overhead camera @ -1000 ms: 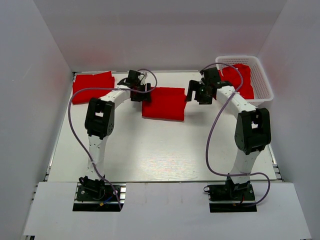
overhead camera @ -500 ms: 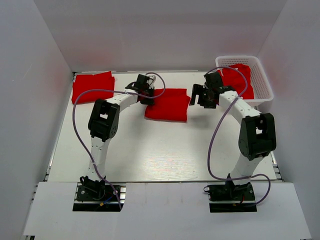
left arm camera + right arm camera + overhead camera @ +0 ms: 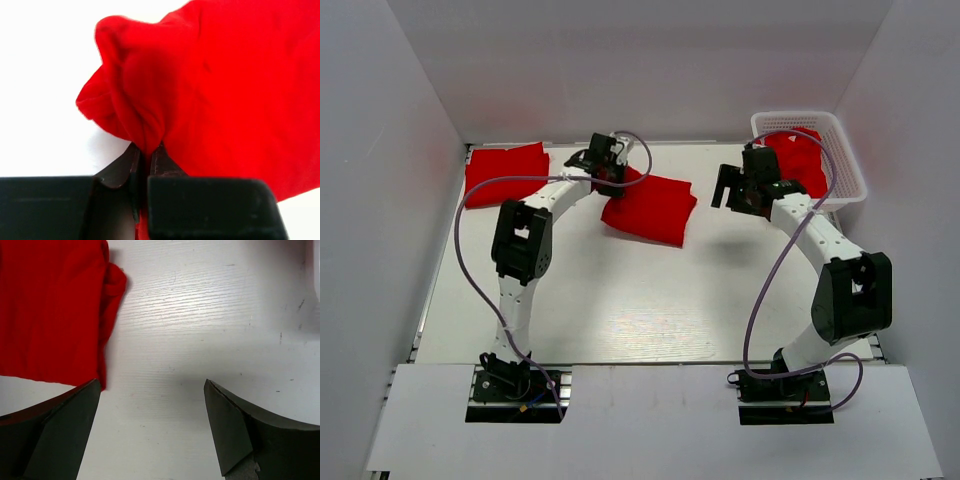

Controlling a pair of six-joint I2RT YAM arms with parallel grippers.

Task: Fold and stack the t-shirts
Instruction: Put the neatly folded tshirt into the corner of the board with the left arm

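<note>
Shirt (image 3: 655,210), folded, lies skewed on the tabletop (image 3: 620,290); our left gripper (image 3: 146,150) pinches its corner (jaws nearly closed on fabric), while our right gripper (image 3: 151,385) hovers wide open, empty.

Left wrist view cuts the middle t-shirt (image 3: 225,90) off at the top and right, and its pinched fold vanishes between the left gripper (image 3: 146,150) fingers. From above, I can't count the layers in the far-left-corner pile (image 3: 505,172) (way too small). The basket (image 3: 848,175) shirt (image 3: 807,165) sits partly behind the right arm (image 3: 810,225).
</note>
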